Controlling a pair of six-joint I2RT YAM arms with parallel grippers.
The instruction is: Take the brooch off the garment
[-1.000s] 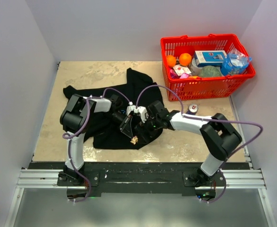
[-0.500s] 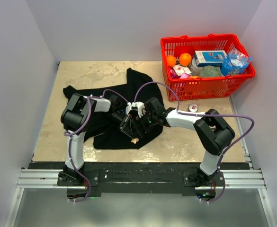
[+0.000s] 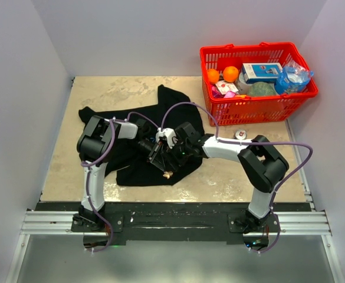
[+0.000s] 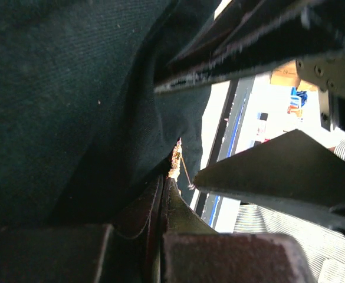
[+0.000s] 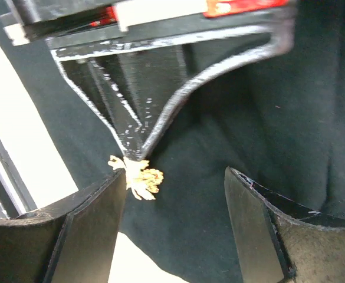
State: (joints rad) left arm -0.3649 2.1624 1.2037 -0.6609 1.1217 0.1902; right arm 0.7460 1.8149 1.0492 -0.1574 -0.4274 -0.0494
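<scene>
Beige marbled table (image 3: pixel 101 94) fills the middle. Plain pale lilac-grey walls box it in: back wall (image 3: pixel 160 35) at 12 o'clock, left wall (image 3: pixel 19 130) at 9, right wall (image 3: pixel 337 141) at 3. A black strip (image 3: pixel 178 207) and a metal rail (image 3: pixel 178 224) run along the near edge at 6, with grey floor (image 3: pixel 178 259) below. Red basket (image 3: pixel 252 110) at 1 o'clock. Light is even, shadows soft. The left wrist view shows a washed-out bright room past the table edge, details unclear.

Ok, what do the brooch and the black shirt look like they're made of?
The small gold-coloured brooch is probably gilt metal: pale yellow leafy shape, red speck, thin wire pin. The black T-shirt looks like soft matte knit cloth: fine weave, loose folds.
</scene>
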